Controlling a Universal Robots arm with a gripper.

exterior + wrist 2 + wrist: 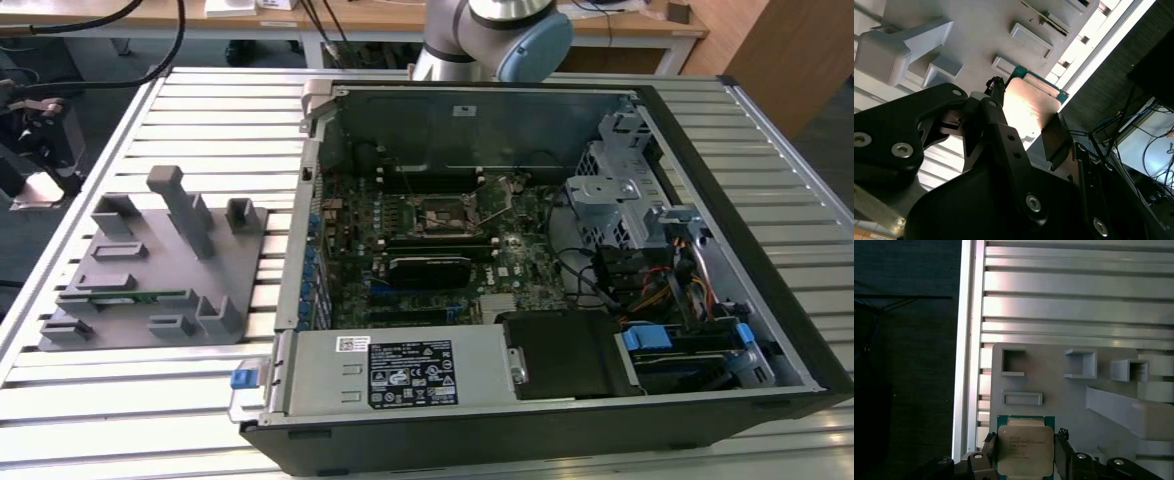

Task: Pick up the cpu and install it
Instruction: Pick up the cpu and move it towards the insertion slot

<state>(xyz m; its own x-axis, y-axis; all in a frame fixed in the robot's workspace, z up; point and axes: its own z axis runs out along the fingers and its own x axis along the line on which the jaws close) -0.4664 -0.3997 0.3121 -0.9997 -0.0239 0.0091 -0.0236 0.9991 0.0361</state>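
My gripper [1025,452] is clamped on the cpu [1025,444]. One finger [990,450] presses one edge and the other presses the opposite edge, so the chip sits flat between my jaws, metal top facing the first wrist view. The grey parts tray [1064,400] lies below it, on the slatted table [1079,305]. The chip doesn't touch the tray.

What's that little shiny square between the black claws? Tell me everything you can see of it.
The cpu is a small flat square chip: silver-grey metal top with small print, thin green rim around it. Its top faces the first wrist view and glares bright in the second wrist view. The black gripper clamps two opposite edges. Beneath is the grey plastic tray; the chip doesn't touch it.
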